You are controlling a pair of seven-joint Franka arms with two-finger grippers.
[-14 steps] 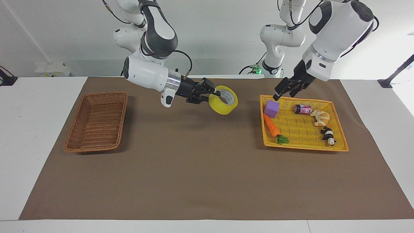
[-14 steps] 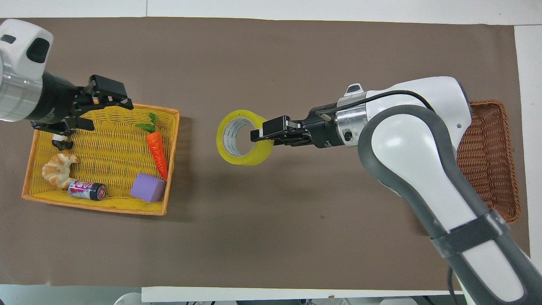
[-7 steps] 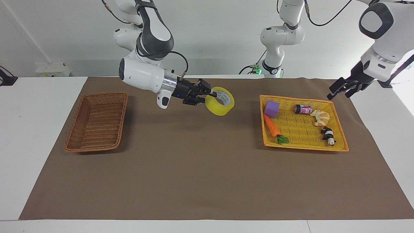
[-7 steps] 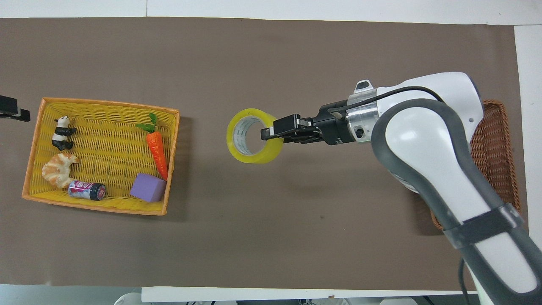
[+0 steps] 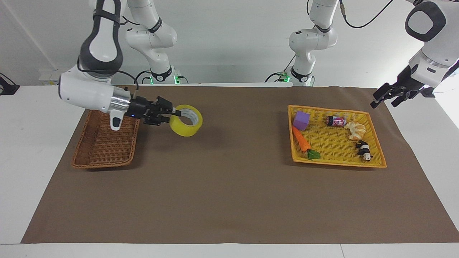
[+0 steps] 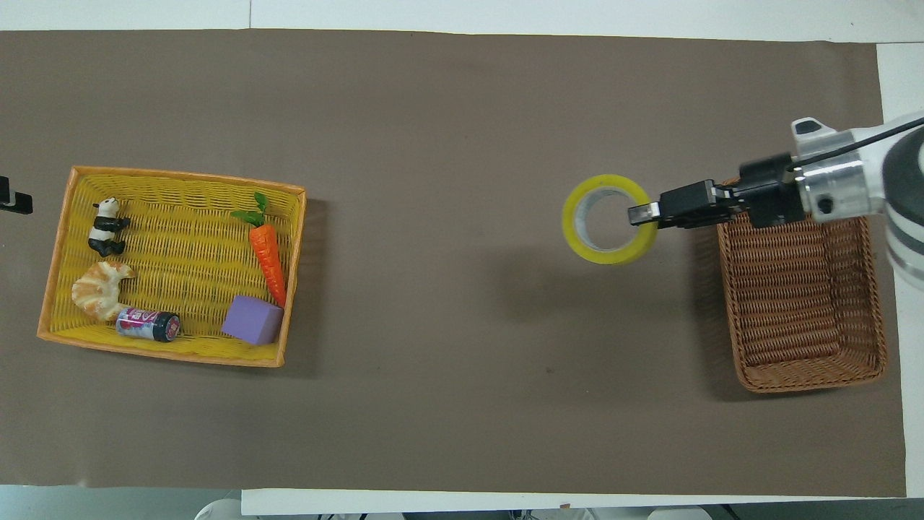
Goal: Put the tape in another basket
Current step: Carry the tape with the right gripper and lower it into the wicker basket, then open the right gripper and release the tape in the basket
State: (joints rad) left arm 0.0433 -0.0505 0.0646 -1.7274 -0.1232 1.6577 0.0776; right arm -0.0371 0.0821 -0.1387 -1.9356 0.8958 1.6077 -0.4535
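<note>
tape: your yellow roll [image 5: 186,125] is up in the air over the brown mat [image 5: 229,193], just beside the basket
right gripper [image 5: 171,114]: clamped on the roll's wall
basket [image 5: 104,143]: nothing in it
left gripper [image 5: 386,96]: parked past the yellow tray [image 5: 373,163], its fingers open

The right arm's wrist covers a corner of the basket [image 5: 104,143] in both views. The overhead view's edge cuts off the left gripper [image 6: 13,202], showing only a dark tip.
</note>
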